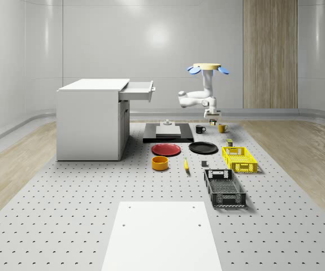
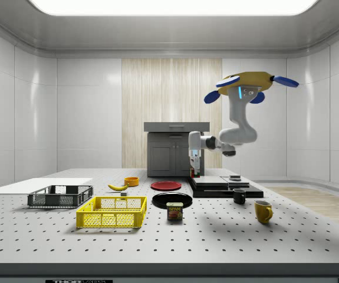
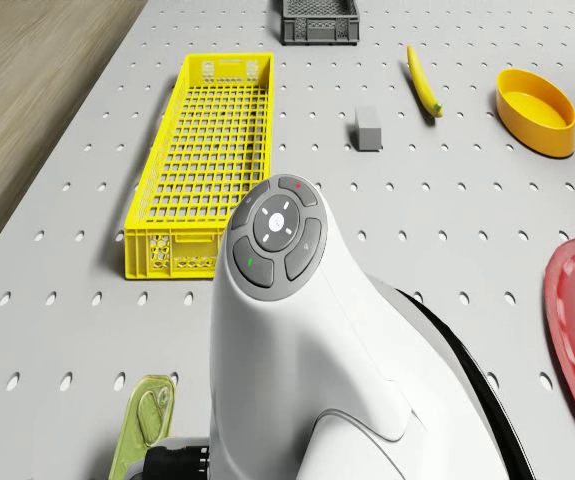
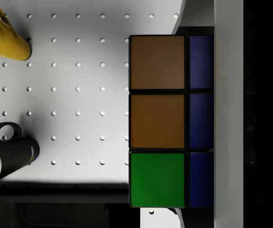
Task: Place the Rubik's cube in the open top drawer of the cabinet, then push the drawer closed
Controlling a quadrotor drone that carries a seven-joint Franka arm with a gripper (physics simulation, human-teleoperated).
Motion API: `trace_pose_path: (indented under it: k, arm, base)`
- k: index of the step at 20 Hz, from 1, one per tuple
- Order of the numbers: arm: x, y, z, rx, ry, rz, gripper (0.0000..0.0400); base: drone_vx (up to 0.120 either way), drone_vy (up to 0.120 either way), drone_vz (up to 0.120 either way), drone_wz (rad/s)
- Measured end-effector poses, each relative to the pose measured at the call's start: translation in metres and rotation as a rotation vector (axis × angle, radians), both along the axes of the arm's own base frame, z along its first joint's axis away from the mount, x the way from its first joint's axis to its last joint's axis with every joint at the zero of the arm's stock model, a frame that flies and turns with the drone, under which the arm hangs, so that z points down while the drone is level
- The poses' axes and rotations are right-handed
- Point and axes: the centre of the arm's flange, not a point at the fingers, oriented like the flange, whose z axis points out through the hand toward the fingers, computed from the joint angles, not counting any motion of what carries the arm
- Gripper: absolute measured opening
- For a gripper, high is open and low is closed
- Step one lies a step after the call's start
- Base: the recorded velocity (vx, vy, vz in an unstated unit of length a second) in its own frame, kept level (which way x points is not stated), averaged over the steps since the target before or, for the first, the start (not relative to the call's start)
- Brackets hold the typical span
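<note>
The drone (image 1: 208, 68) hovers over the back right of the table, beyond the black plate. Its white arm (image 3: 297, 340) bends down and ends in the gripper (image 1: 213, 117), which hangs well above the table, with two mugs off to one side. The gripper (image 2: 196, 170) is shut on the Rubik's cube (image 4: 157, 123), whose orange, green and blue tiles sit close to the wrist camera. From the side the cube (image 2: 196, 173) hangs well above the tabletop. The white cabinet (image 1: 89, 121) stands at the whole-scene view's left, and its top drawer (image 1: 137, 90) is pulled open toward the drone.
A black mug (image 1: 200, 129) and a yellow mug (image 1: 222, 128) stand to one side of the gripper. A black platform (image 1: 168, 132) lies between gripper and cabinet. Nearer the front are a red plate (image 1: 167, 149), black plate (image 1: 203, 148), orange bowl (image 1: 160, 163), banana (image 1: 186, 164), yellow crate (image 1: 239, 159) and black crate (image 1: 224, 188).
</note>
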Motion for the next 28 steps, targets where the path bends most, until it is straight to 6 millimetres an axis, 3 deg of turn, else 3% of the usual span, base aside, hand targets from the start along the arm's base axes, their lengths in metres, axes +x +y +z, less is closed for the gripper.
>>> trace_pose_path:
  k: [8, 28]
  arm:
    - [0.0000, 0.0000, -0.0002, 0.000, 0.000, 0.000, 0.0325]
    - [0.0000, 0.0000, -0.0003, 0.000, 0.000, 0.000, 0.0325]
  base:
    - [0.115, -0.120, 0.120, 0.000]
    - [0.000, -0.120, 0.120, 0.000]
